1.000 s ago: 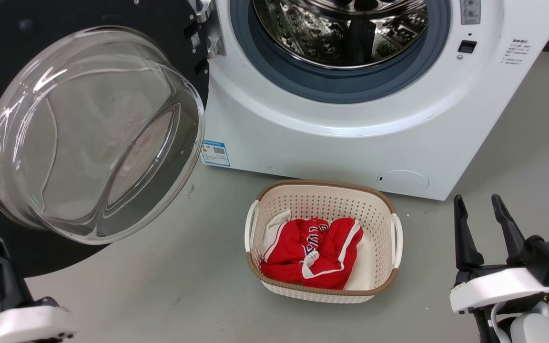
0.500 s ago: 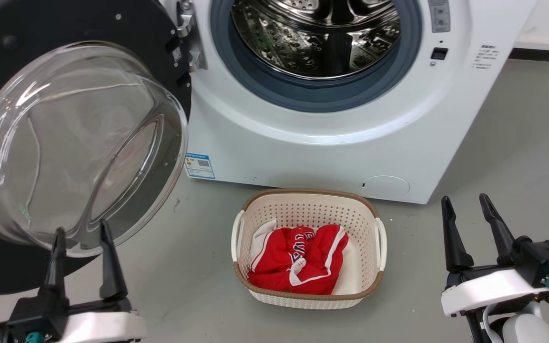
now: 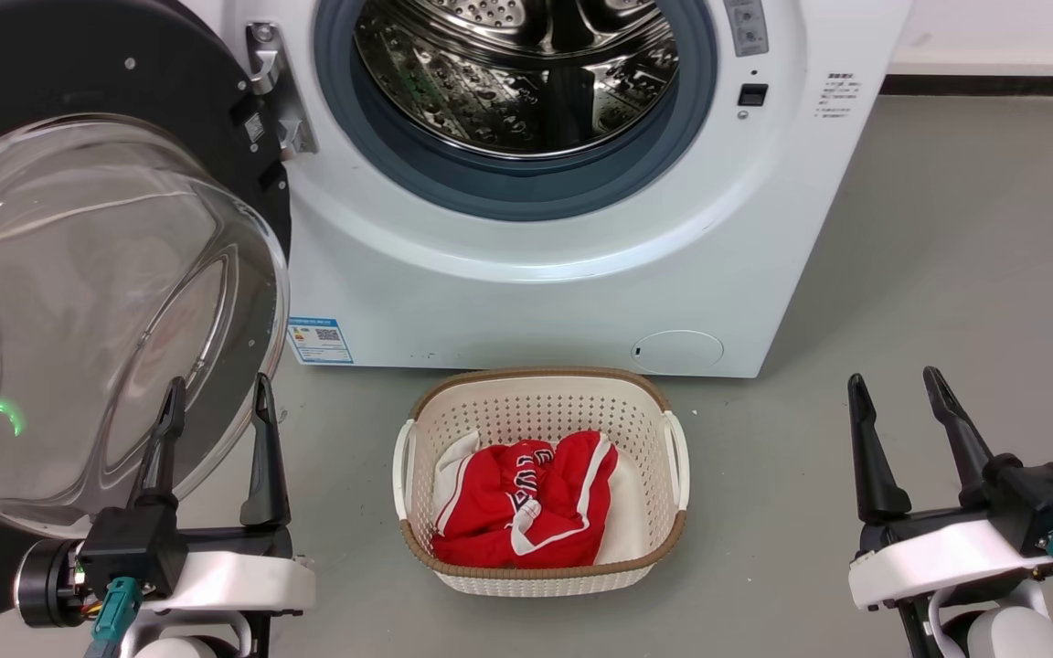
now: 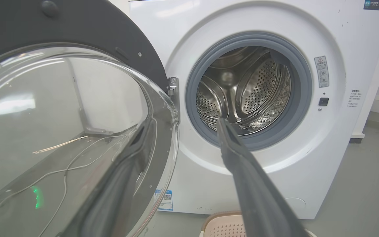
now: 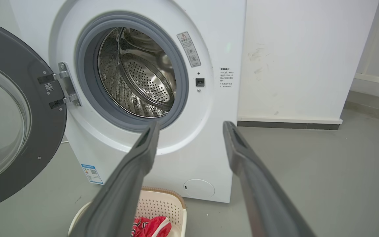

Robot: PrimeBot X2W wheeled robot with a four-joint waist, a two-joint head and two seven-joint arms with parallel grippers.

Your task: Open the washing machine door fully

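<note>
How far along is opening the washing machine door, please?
Done: the washing machine door stands wide open on its hinge, the drum exposed. In hand: nothing; the left gripper hovers open beside the door, the right gripper open, apart. Left: perhaps a final push; whether the door is at its stop, I cannot tell.

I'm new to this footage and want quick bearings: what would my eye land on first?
The washing machine door, black with a bulging glass bowl, stands swung wide open at the left, and the open left gripper shows against its glass. To its right the steel drum gapes in the white machine. On the floor in front of the machine, a cream basket holds a red garment.
</note>
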